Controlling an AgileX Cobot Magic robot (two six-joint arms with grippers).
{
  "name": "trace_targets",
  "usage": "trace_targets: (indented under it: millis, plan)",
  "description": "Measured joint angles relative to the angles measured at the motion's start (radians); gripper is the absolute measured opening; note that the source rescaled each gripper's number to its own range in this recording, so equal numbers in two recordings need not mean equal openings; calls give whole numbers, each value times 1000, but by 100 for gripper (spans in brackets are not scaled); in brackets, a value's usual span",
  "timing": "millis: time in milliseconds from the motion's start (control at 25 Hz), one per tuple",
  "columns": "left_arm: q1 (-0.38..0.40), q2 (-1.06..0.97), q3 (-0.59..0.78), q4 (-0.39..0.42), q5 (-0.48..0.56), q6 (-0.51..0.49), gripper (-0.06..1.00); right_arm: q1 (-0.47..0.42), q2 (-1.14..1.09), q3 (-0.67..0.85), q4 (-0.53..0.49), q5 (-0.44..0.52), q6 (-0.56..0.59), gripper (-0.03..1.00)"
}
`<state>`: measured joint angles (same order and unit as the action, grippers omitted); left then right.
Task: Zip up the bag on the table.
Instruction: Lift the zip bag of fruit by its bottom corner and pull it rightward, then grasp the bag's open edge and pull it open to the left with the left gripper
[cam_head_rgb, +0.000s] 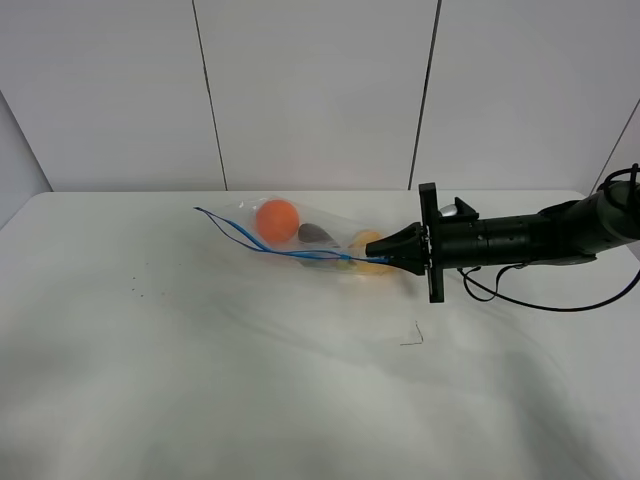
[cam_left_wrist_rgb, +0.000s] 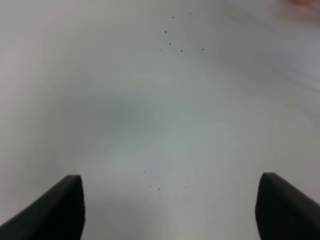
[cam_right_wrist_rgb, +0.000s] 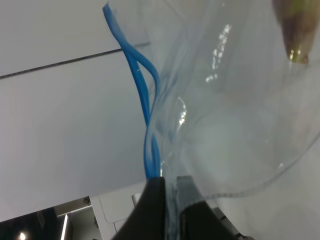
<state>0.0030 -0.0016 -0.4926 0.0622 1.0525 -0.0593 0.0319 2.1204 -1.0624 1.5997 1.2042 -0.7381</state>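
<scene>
The clear bag (cam_head_rgb: 300, 240) lies on the white table (cam_head_rgb: 200, 350), near its far edge. An orange ball (cam_head_rgb: 277, 219), a dark purplish piece (cam_head_rgb: 316, 234) and a yellow piece (cam_head_rgb: 368, 245) show through it. My right gripper (cam_head_rgb: 370, 257) reaches in from the right and is shut on the end of the blue seal strip (cam_head_rgb: 240, 235). In the right wrist view the fingertips (cam_right_wrist_rgb: 159, 187) pinch the strip (cam_right_wrist_rgb: 145, 95), whose two strands part farther along the bag (cam_right_wrist_rgb: 230, 100). My left gripper (cam_left_wrist_rgb: 170, 176) stands open over bare table (cam_left_wrist_rgb: 150, 100), outside the exterior view.
A thin dark mark (cam_head_rgb: 412, 338) lies on the table in front of the right arm, and small dark specks (cam_head_rgb: 135, 292) sit at the left. A black cable (cam_head_rgb: 540, 303) hangs under the right arm. Grey wall panels stand behind the table.
</scene>
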Motion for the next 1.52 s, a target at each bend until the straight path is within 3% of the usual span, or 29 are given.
trace_targets:
  millis: [960,1200,1360,1440,1520]
  plan:
    - [0,4,-7,3,0,0,100,0,0,0,4,0,-11,0]
    - [0,264,-181,5,-3,4,100,0,0,0,6,0,-11,0]
    - [0,515,-337,25,-36,68,100,0,0,0,7,0,-12,0]
    - [0,621,-396,26,-96,164,100,0,0,0,7,0,-15,0]
    - [0,719,-430,27,-204,331,100,0,0,0,7,0,-20,0]
